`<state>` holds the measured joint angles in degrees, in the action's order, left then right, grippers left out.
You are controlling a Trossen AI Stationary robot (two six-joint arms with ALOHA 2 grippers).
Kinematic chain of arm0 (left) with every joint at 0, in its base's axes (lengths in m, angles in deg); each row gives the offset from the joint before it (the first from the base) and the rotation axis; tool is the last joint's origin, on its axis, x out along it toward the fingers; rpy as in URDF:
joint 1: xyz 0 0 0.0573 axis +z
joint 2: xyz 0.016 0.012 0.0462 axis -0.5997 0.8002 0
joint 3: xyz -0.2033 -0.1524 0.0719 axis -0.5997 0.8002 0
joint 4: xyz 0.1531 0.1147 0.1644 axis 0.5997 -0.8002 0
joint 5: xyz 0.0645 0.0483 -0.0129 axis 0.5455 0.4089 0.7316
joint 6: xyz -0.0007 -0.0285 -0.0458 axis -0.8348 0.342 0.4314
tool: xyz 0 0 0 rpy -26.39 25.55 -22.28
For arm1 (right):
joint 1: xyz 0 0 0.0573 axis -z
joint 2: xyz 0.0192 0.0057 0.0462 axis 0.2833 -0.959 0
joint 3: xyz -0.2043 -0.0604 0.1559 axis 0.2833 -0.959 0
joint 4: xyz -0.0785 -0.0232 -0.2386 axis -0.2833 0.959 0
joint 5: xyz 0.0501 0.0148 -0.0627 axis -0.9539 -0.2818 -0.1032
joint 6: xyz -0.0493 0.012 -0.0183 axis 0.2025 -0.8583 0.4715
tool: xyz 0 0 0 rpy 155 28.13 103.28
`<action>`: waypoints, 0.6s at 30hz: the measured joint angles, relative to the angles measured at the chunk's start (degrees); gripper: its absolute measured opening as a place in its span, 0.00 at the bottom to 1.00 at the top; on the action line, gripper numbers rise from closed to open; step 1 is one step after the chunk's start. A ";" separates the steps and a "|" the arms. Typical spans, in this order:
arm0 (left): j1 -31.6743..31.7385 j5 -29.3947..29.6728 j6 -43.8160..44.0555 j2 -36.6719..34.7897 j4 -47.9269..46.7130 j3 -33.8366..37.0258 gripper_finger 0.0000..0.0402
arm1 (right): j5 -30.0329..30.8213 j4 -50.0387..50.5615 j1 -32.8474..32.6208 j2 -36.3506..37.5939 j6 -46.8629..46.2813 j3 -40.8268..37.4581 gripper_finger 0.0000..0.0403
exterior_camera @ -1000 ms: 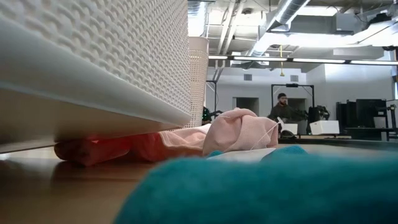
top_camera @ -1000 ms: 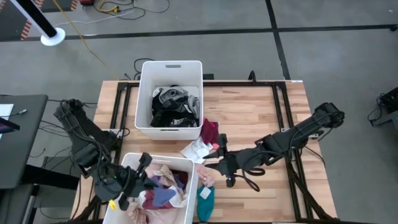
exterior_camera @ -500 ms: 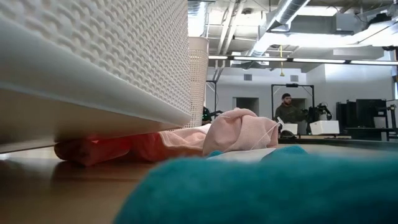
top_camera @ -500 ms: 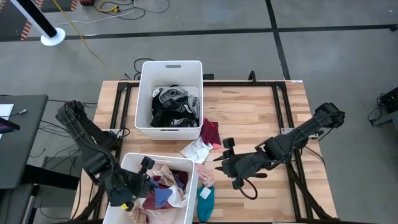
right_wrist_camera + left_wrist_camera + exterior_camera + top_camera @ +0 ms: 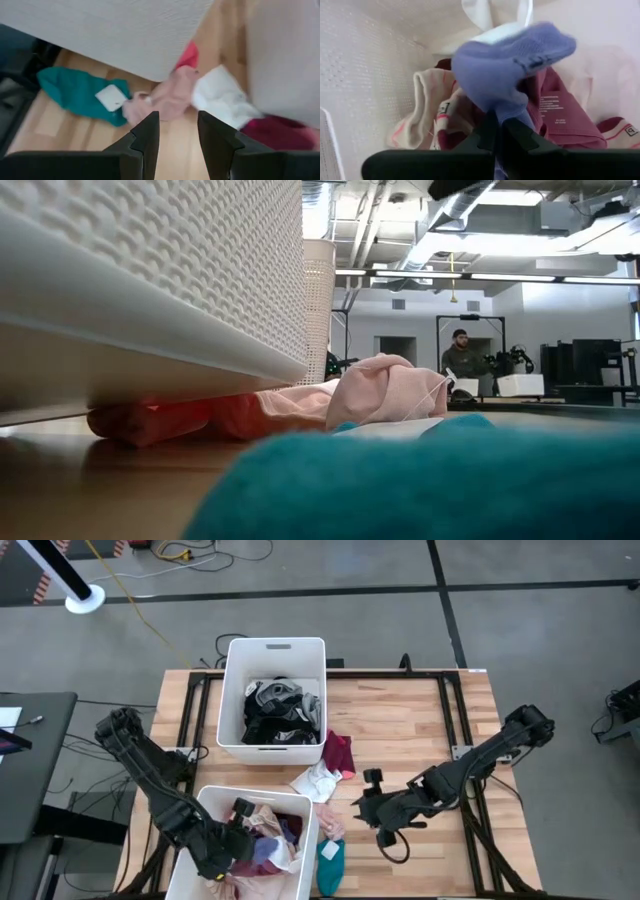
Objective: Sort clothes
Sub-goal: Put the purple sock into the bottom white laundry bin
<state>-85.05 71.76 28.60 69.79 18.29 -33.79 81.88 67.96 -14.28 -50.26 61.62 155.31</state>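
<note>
The left gripper (image 5: 496, 131) is down inside the near bin (image 5: 205, 802), at the bench's near left corner. Its fingers are pressed together and pinch the lower end of a purple-blue sock (image 5: 512, 62), which rises from the fingertips and flops over above them. Under and around that sock lie a maroon garment with a printed label (image 5: 560, 117) and a cream piece with pink stripes (image 5: 427, 117), all against the bin's textured white wall.

The right gripper (image 5: 177, 132) hovers above the open bench (image 5: 420, 720) right of that bin, its fingers spread with nothing between them. Just beyond the fingertips lies a pink garment (image 5: 167, 97); a teal garment with a white tag (image 5: 77, 92) lies to one side of it, a white one (image 5: 220, 97) to the other, and a maroon one (image 5: 277, 132) past that.

From above, the purple-blue sock (image 5: 262, 856) shows only as a patch among the heaped clothes, and the teal garment (image 5: 330, 862) lies at the bench's near edge just right of the near bin. The far bin (image 5: 275, 650) holds black, grey and white clothes (image 5: 280, 710), which neither wrist view shows.

At bench height the teal fabric (image 5: 430, 480) fills the foreground, the pink garment (image 5: 385, 392) sits behind it beside the bin wall, and a person (image 5: 465, 362) stands far back in the room.
</note>
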 joint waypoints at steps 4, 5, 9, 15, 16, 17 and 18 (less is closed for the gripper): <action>0.07 -0.07 -0.33 1.26 -0.09 -0.01 0.04 | -4.60 -9.76 -0.02 -0.02 -0.24 -5.17 0.37; 0.17 -0.05 -0.47 1.63 -0.11 -0.02 0.04 | -5.05 -11.73 -0.06 -0.02 -0.14 -6.41 0.37; 0.72 -0.39 -0.42 3.37 -1.06 -0.02 0.04 | -5.44 -20.34 -0.71 -0.07 -0.21 -11.18 0.37; 2.17 -2.98 0.98 4.91 -3.00 -0.02 0.05 | -5.79 -28.97 -1.11 -0.07 -1.92 -16.97 0.37; 2.45 -2.97 1.24 5.06 -3.02 -0.02 0.06 | -5.79 -29.45 -1.11 -0.07 -2.02 -17.67 0.37; 2.68 -2.97 1.37 5.17 -3.02 -0.04 0.08 | -5.79 -30.30 -1.11 -0.07 -2.10 -18.38 0.37; 2.80 -2.99 1.55 5.25 -3.02 -0.04 0.10 | -5.79 -31.70 -1.11 -0.08 -2.10 -19.14 0.37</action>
<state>-82.25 68.77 30.15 75.04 15.27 -33.83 76.10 36.26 -15.40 -50.34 59.52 136.16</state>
